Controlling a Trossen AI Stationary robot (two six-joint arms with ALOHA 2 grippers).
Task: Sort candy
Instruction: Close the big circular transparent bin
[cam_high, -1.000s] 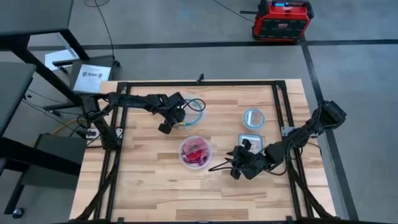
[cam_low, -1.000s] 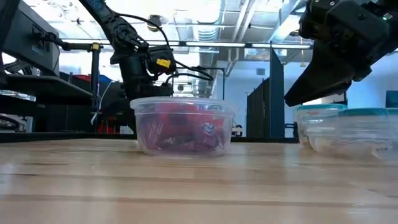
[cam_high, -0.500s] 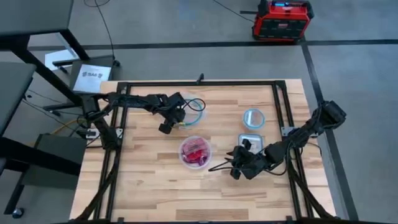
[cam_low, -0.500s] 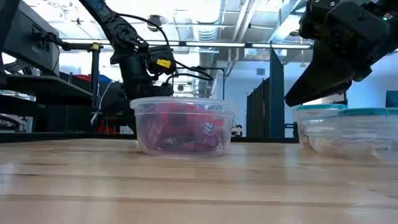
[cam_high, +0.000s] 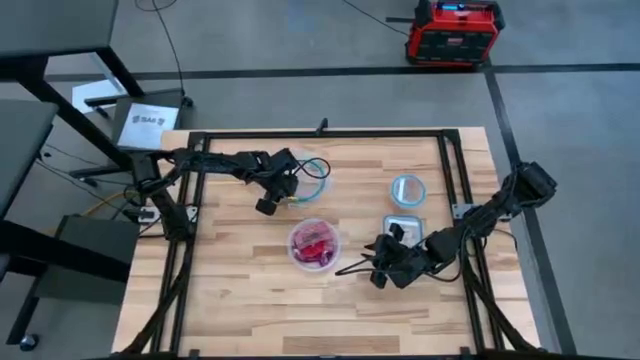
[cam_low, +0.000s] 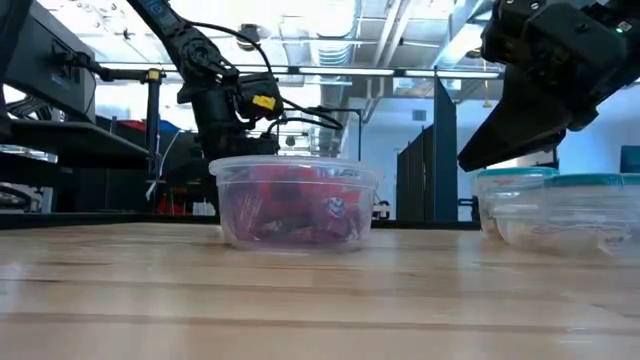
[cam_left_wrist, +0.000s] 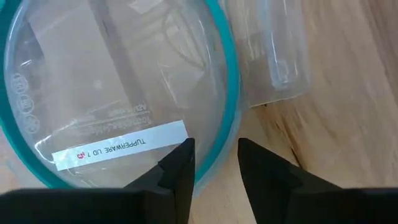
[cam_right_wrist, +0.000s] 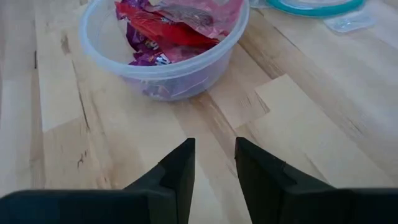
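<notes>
Red and purple candy (cam_right_wrist: 163, 28) sits heaped in the clear bowl (cam_right_wrist: 99, 50) straight ahead of my right gripper (cam_right_wrist: 212, 163), just beyond the tips of my fingers (cam_right_wrist: 179, 163), which stand a little apart with nothing between them. To do this pick well, I judge I should reach forward and over the bowl's near wall, come down from above onto one wrapper lying on top of the heap, and close on a loose edge instead of digging into the pile, so I lift a single sweet and do not push the bowl along the wooden table (cam_right_wrist: 298, 118). I should also keep my wrist clear of the rim so the bowl does not tip.

My right arm lies low and folded over the table, the wrist tilted down so that I look across the boards at the bowl. From above, my right gripper (cam_high: 384, 262) is beside the bowl (cam_high: 314, 243), near but not touching.

My left gripper (cam_left_wrist: 214, 163) hovers over the teal-rimmed lid (cam_left_wrist: 227, 81), fingers slightly spread and empty. A small clear tub (cam_left_wrist: 273, 50) lies just past its rim
</notes>
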